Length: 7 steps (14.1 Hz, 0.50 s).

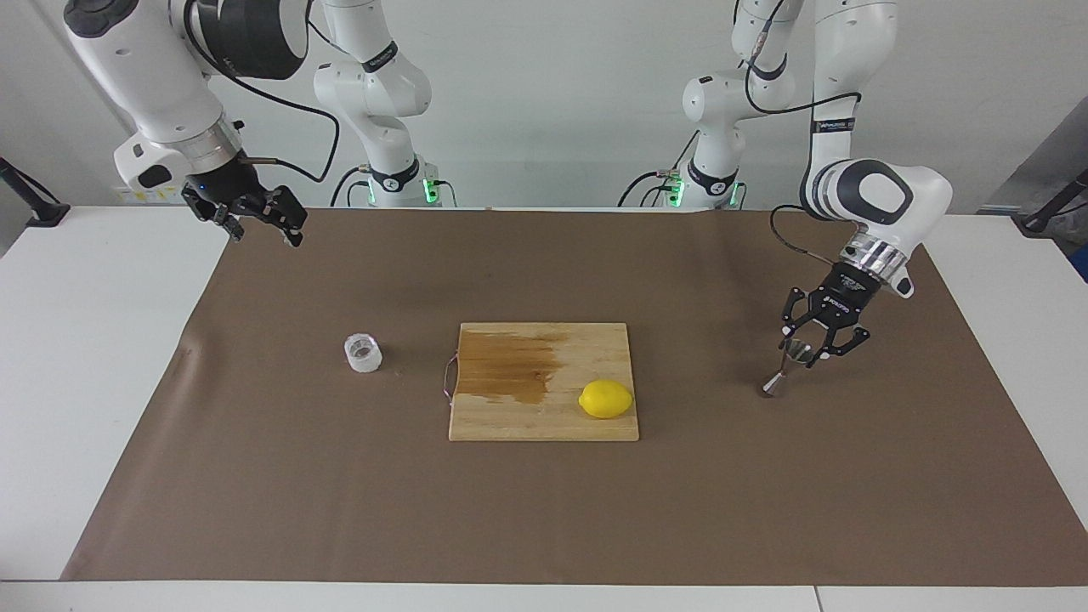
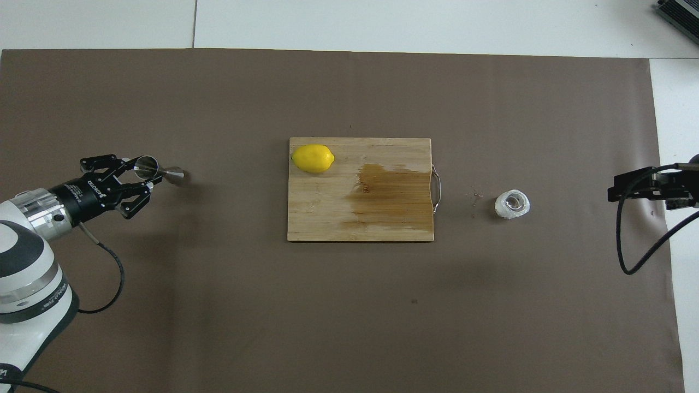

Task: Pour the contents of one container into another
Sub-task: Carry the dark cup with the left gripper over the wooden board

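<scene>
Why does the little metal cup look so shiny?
In the overhead view the metal cup, held by the left tool, mirrors the room light as bright glare; in the facing view it is duller and throws only a faint shadow on the brown mat.
</scene>
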{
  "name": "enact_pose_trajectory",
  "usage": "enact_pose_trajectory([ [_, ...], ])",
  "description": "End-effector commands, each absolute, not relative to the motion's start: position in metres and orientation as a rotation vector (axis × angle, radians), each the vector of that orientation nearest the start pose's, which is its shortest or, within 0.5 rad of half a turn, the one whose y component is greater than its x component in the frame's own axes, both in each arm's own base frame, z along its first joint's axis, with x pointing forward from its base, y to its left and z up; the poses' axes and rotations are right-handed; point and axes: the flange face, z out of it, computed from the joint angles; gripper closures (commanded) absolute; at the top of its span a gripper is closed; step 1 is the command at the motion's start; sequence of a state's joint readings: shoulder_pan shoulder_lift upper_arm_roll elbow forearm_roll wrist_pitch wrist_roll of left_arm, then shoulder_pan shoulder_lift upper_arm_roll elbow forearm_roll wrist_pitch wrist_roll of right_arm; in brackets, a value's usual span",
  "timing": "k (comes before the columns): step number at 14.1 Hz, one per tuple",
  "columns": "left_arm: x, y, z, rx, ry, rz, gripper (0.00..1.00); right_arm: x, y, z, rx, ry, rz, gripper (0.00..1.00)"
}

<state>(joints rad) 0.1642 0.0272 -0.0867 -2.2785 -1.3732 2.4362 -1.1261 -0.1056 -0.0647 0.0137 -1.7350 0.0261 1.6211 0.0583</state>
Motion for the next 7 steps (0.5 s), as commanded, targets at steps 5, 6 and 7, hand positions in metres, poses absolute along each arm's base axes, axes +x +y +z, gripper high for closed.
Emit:
enact_pose_trajectory([
  [5,0.570,-0.054,0.424,0.983,1.937,-0.580,1.00,0.530,-0.045,0.586,-3.083,0.249,0.087,0.00],
  [6,0.572,-0.080,0.433,0.995,1.927,-0.609,1.00,0.531,-0.045,0.585,-3.083,0.252,0.089,0.00],
  [7,0.573,-0.098,0.438,1.009,1.927,-0.617,1.00,0.530,-0.045,0.586,-3.083,0.249,0.087,0.00],
])
